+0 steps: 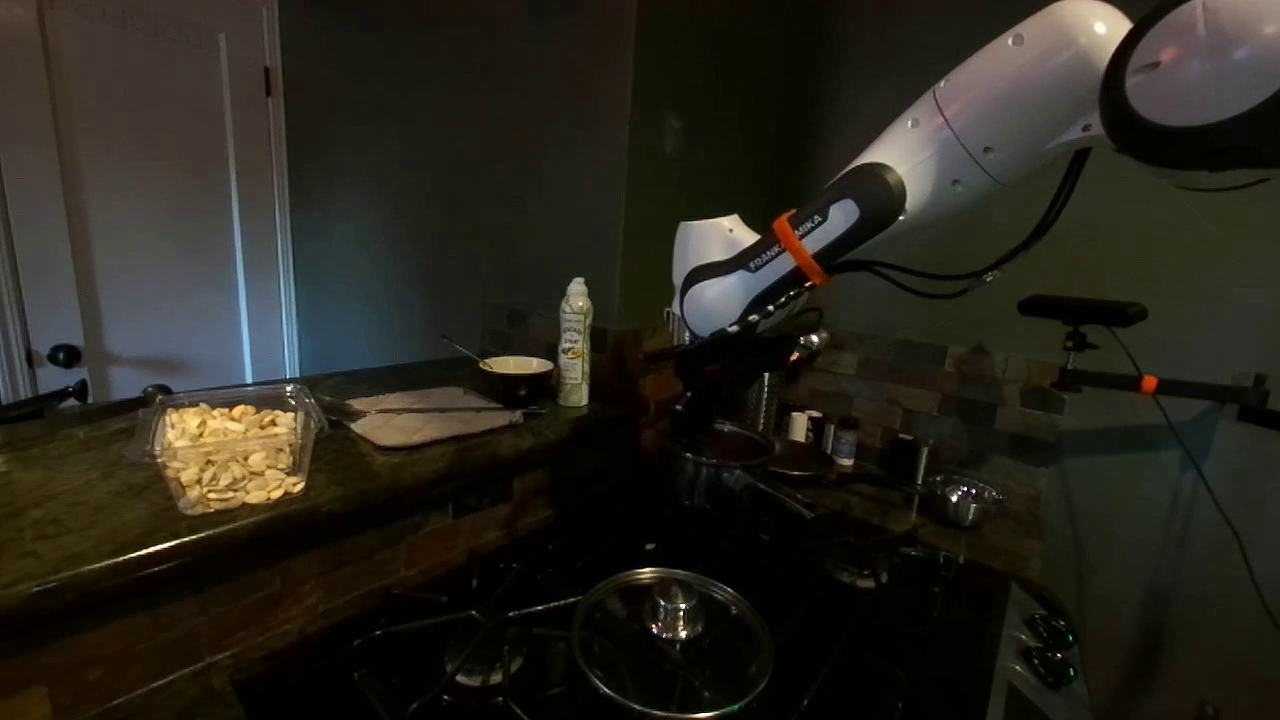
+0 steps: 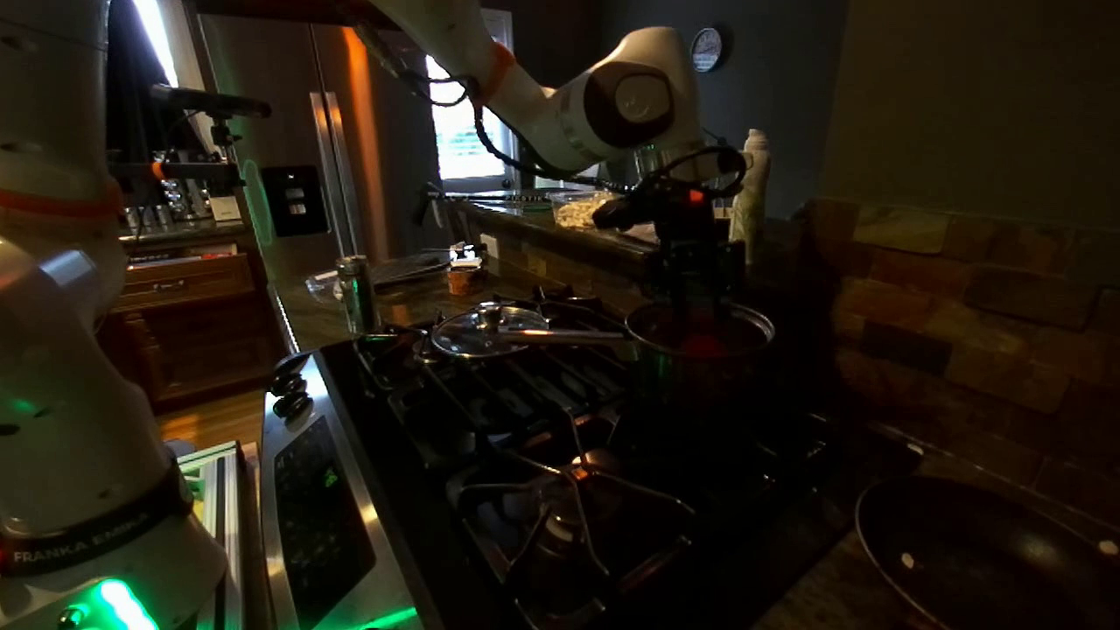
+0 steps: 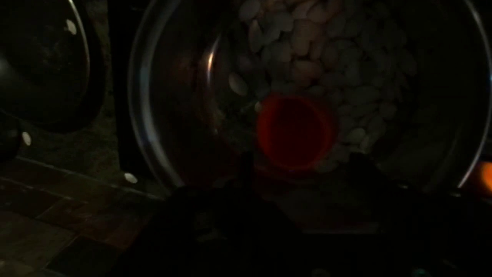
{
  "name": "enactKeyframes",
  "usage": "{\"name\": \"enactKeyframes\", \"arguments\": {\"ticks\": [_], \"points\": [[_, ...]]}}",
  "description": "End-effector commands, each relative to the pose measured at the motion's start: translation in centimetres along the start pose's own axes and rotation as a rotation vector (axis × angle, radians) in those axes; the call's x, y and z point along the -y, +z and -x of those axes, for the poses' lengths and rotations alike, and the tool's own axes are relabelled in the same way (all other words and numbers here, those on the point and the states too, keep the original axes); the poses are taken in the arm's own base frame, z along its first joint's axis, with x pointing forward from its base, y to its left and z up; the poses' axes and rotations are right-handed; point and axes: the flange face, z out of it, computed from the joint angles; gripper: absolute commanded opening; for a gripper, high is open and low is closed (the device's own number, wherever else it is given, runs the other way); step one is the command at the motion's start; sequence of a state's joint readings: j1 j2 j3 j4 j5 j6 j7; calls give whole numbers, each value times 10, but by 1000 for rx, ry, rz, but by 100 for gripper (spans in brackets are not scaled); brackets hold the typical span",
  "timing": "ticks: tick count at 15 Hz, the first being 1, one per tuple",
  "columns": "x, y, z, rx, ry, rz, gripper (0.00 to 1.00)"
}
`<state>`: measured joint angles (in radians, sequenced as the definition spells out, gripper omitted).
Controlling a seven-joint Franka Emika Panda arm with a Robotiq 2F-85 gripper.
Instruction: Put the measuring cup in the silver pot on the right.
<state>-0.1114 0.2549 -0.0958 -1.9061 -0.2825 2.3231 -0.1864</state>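
It's a dim kitchen I'm standing in, dark walls around a black gas stove (image 1: 860, 640) and a tabletop (image 1: 70, 500) that carries a clear tub (image 1: 303, 415) and a spray bottle (image 1: 574, 350).

In an exterior view the arm (image 1: 840, 230) leans down over the silver pot (image 1: 706, 486), which sits beyond a knobbed glass lid (image 1: 672, 645). I can't see into it from that side.

In an exterior view the tool (image 2: 700, 302) points down into the pot's mouth, with the measuring cup (image 2: 703, 345) showing red beneath it, inside the pot. A long handle (image 2: 564, 335) runs out toward the lid.

In the wrist view the cup is just beside a spread of pale pieces (image 3: 303, 65), perhaps partly on them; it's too dark to tell whether it stands level. The 2 fingers (image 3: 246, 169) are spread apart, so the tool looks released, with nothing clasped.

The placing seems all but done, and backing out cleanly is what's left, I'd judge. Best to rise straight up, slowly, with the fingers wide: a sideways nudge could tip a light cup on loose pieces. Only above the rim would I swing away.
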Motion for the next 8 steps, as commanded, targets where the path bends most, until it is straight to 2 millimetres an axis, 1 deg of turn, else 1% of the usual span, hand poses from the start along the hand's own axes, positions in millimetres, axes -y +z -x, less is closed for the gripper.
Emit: {"name": "enactKeyframes", "arguments": {"ticks": [1,2,3,5,7,8], "points": [[2,-64,9,-21,24,43,95],[2,-81,11,-29,27,68,100],[6,-99,14,-32,7,67,100],[25,-137,18,-82,-83,22,100],[48,-174,21,-173,-182,-9,100],[58,-187,21,-207,-223,-26,100]]}}
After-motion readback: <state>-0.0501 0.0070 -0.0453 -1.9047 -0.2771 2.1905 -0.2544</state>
